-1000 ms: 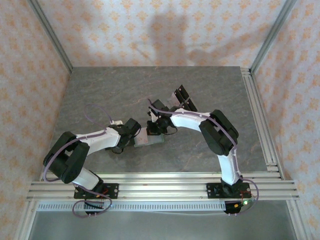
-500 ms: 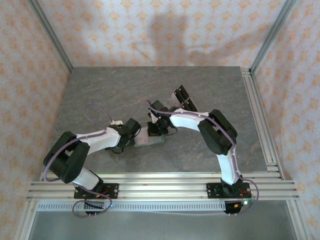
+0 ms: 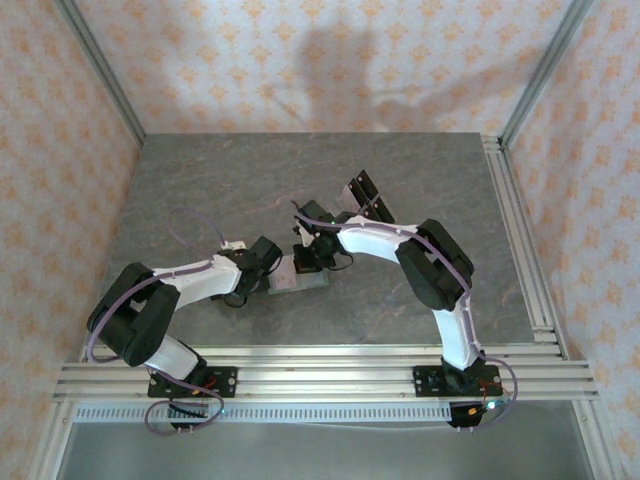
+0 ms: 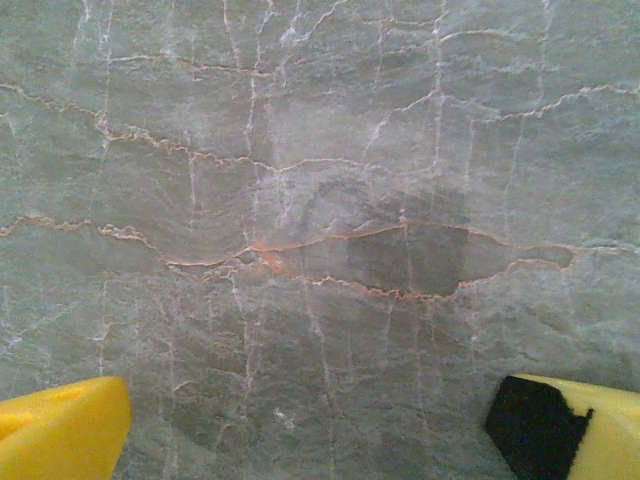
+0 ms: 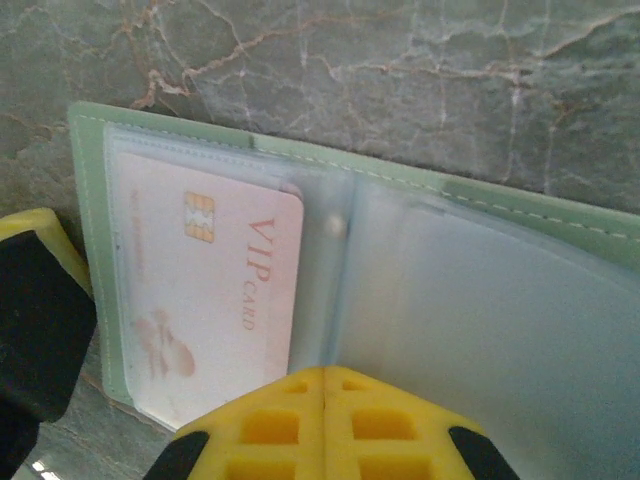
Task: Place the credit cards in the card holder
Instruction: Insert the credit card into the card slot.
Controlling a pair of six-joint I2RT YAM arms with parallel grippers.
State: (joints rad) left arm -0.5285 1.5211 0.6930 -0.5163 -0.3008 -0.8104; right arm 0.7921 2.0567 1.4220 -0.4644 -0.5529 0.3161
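Observation:
The card holder [image 5: 90, 190] lies open on the marble, sage green at its rim with clear sleeves inside, and shows between the two wrists [image 3: 305, 283] from above. A pale pink credit card [image 5: 215, 290] printed "VIP card" sits in its left sleeve. My right gripper [image 5: 325, 378] is shut, its yellow tips pressed together over the holder's middle fold, with nothing held between them. My left gripper [image 4: 305, 425] stands wide open over bare marble just left of the holder [image 3: 266, 268]. One of its fingers [image 5: 35, 320] shows beside the holder's left edge.
A small dark object [image 3: 364, 194] stands behind the right arm. The grey marble table [image 3: 200, 190] stretches to the back and left. Aluminium rails [image 3: 520, 230] run along the right side and the near edge, and patterned walls enclose the table.
The right arm has shifted very slightly. The grippers and the card holder stay as they were.

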